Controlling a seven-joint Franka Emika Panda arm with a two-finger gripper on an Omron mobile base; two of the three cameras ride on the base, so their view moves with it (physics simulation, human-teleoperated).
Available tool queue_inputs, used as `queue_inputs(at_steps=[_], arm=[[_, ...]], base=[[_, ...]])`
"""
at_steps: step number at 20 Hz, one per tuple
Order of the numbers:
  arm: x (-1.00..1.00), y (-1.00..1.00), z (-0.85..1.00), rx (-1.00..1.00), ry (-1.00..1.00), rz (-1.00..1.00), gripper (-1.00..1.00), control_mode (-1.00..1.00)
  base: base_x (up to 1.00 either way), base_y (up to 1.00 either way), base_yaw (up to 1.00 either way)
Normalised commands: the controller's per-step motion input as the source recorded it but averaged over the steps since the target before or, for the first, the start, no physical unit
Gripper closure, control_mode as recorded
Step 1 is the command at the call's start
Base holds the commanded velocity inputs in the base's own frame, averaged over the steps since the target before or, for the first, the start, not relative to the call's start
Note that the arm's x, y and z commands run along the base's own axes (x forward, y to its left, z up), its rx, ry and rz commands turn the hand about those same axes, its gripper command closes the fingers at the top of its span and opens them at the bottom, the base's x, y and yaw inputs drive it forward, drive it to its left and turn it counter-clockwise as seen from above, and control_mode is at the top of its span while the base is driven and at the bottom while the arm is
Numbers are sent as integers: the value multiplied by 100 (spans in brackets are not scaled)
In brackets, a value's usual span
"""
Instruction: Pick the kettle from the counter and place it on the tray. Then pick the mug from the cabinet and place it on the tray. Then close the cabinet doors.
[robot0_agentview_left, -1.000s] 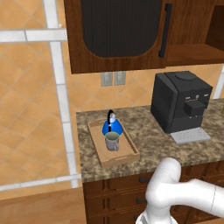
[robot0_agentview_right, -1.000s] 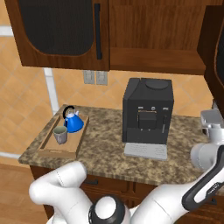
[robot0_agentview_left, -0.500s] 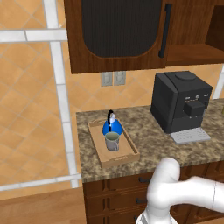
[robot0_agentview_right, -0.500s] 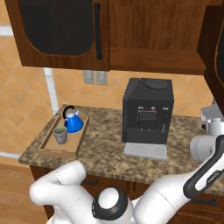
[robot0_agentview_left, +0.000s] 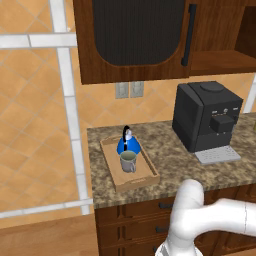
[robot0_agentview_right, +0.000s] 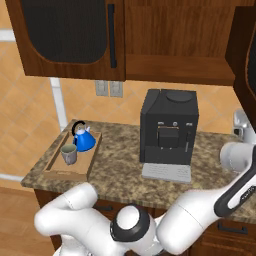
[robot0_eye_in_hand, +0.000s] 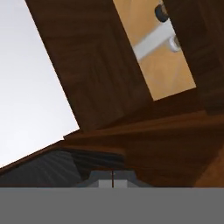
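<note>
Kettle (robot0_agentview_left: 129, 146) and mug (robot0_agentview_left: 128, 161) sit on the tray (robot0_agentview_left: 145, 178), mug at its 6 o'clock. Gripper (robot0_eye_in_hand: 112, 179) is shut, empty, against the right door (robot0_agentview_right: 248, 55); a glancing push could slip off and leave it ajar.

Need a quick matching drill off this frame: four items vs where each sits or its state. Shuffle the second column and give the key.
Things:
1. kettle
2. mug
3. coffee machine
4. left cabinet door

Places or states:
A. on the counter, right of the tray
B. shut, on the wall above the tray
C. on the tray, at the end nearer the wall
D. on the tray, at the end nearer the counter's front edge

Pairs: 1-C, 2-D, 3-A, 4-B
</note>
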Motion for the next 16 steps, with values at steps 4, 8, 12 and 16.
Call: queue_inputs(at_steps=[4,8,12,16], arm=[[-60,41,15,-2,-40,2,100,-100],[-74,73,30,-9,-29,0,100,-100],[-48,81,55,-10,-10,0,100,-100],[-2,63,70,-10,25,-3,100,-100]], base=[[0,0,0],[0,0,0],[0,0,0],[0,0,0]])
